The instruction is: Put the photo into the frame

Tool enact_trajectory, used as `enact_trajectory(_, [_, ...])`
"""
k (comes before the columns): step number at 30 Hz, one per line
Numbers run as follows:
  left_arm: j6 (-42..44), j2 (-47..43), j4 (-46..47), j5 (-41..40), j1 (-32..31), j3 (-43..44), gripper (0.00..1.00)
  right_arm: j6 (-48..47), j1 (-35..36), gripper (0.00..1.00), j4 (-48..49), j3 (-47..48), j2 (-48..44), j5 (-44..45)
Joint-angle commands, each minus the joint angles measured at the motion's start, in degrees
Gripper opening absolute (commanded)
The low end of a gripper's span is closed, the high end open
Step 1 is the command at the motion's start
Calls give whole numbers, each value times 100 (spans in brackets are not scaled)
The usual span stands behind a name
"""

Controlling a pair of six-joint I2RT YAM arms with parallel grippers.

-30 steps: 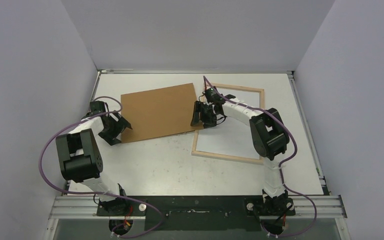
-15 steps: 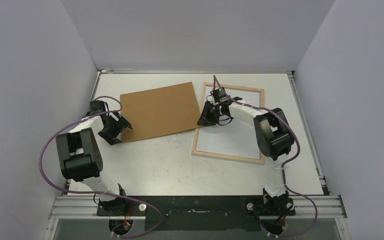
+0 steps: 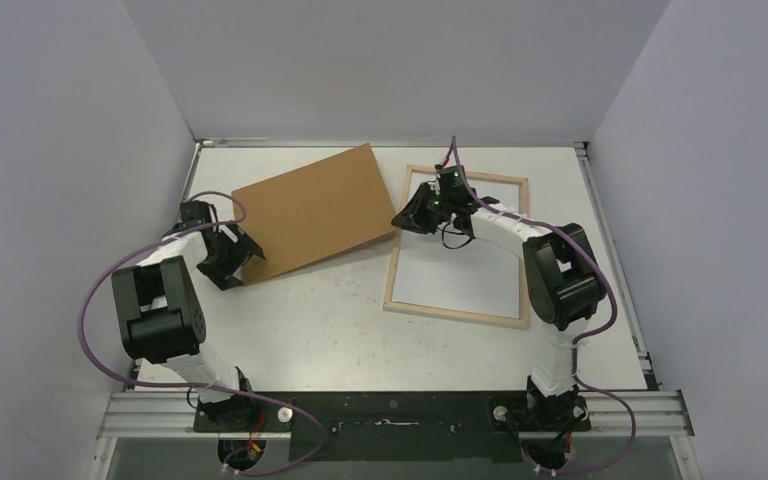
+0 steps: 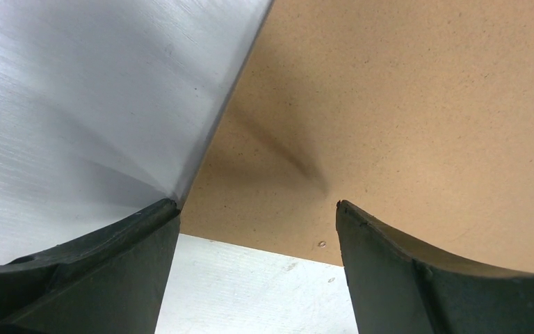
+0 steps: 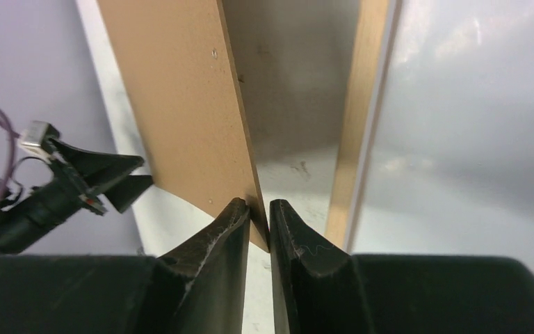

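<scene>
The frame (image 3: 455, 314), a thin pale wood rim, lies flat on the right of the table; its inside looks plain pale and no printed photo shows in any view. The brown hardboard sheet (image 3: 310, 210) is tilted up left of the frame. My right gripper (image 3: 403, 218) is shut on the sheet's right edge, which shows between its fingertips in the right wrist view (image 5: 259, 209), with the frame's rim (image 5: 361, 104) beside it. My left gripper (image 3: 250, 255) is open at the sheet's near left corner (image 4: 403, 104), jaws wide apart and empty (image 4: 257, 223).
Grey walls close in the table on the left, back and right. A metal rail (image 3: 390, 412) with the arm bases runs along the near edge. The left gripper's fingers also show in the right wrist view (image 5: 122, 177).
My right gripper has moved up and toward the back with the hardboard's edge, lifting and swinging the sheet off the frame's left rim. The left arm has not moved.
</scene>
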Motion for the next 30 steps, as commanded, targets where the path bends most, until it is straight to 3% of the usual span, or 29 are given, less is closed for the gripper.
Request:
enact_trajectory(1, [243,76,-233,305,-62,72,81,879,112,0,1073,35,-461,-636])
enact_trajectory(12, [1334,-431,-127,299,204,1115,82,1279,-46,0,692,412,-541,-633])
enact_trajectory(23, [1734,-1254,602,-409,86,733,82,1262,-124,0,508,504,-511,-561])
enact_trajectory(30, [2453,-1745,1885,248,-684,155,79,1000,-131,0,-561,1052,-392,-348])
